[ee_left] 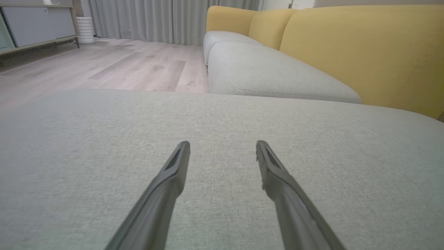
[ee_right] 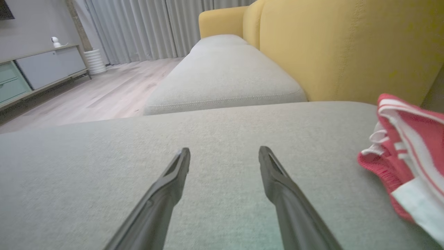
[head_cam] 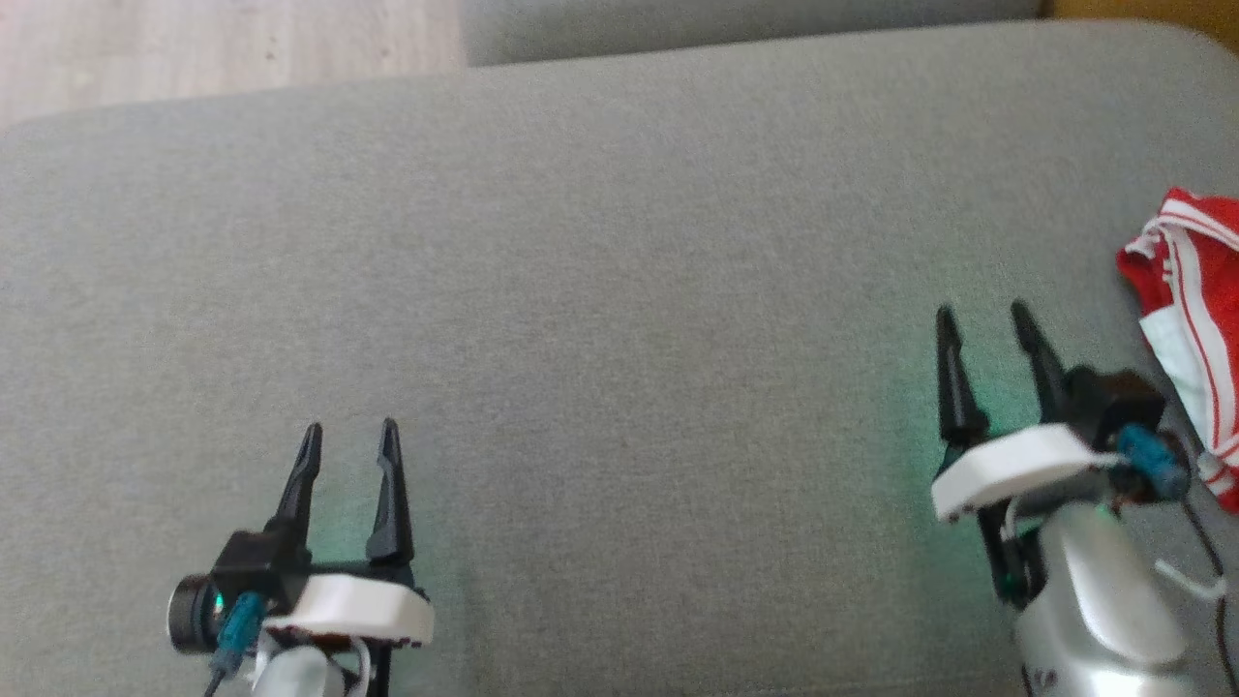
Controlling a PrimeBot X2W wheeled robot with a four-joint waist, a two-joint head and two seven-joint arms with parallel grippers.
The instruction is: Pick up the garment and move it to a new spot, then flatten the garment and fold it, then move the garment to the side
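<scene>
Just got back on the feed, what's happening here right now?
Nothing is being handled right now. Both the left gripper and the right gripper hang open and empty over the grey sofa cushion. The red and white garment lies on the cushion at the robot's far right, beside the right gripper but untouched.

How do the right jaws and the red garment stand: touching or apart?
Apart: the right wrist view shows bare cushion between the jaws and the garment.

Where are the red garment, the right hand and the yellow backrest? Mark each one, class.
red garment (head_cam: 1189, 329): head view, middle of the bunched fabric.
right hand (head_cam: 981, 308): head view, midway between its open fingertips.
yellow backrest (ee_right: 347, 48): right wrist view, its front face.
</scene>
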